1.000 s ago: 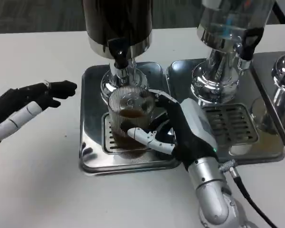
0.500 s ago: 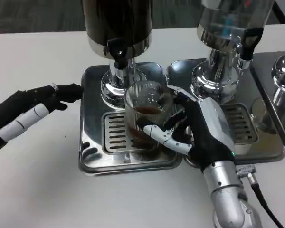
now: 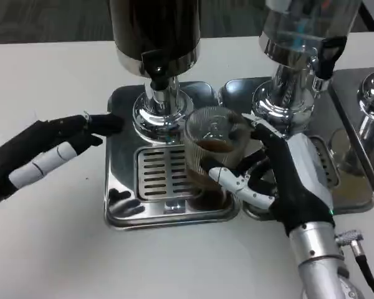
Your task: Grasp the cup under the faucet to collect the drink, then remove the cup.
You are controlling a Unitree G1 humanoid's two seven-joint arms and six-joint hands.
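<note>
While right hand (image 3: 280, 177) wraps the ribbed clear cup (image 3: 213, 146), thumb crosses cup's front low down and other fingers curl round its far side; grip looks firm. Cup upright, brown drink in lower part, positioned over right edge of left drip tray (image 3: 121, 212), right of the black faucet (image 3: 158, 73) under the dark dispenser (image 3: 154, 31). Slotted grate (image 3: 159, 173) lies to cup's left. Left hand (image 3: 47, 152) hovers over white table (image 3: 50, 249) at tray's left edge, holding nothing, fingers stretched toward tray & close together, tips near tray rim. Second dispenser (image 3: 296, 37) w/ chrome base stands on right tray (image 3: 327, 187).
</note>
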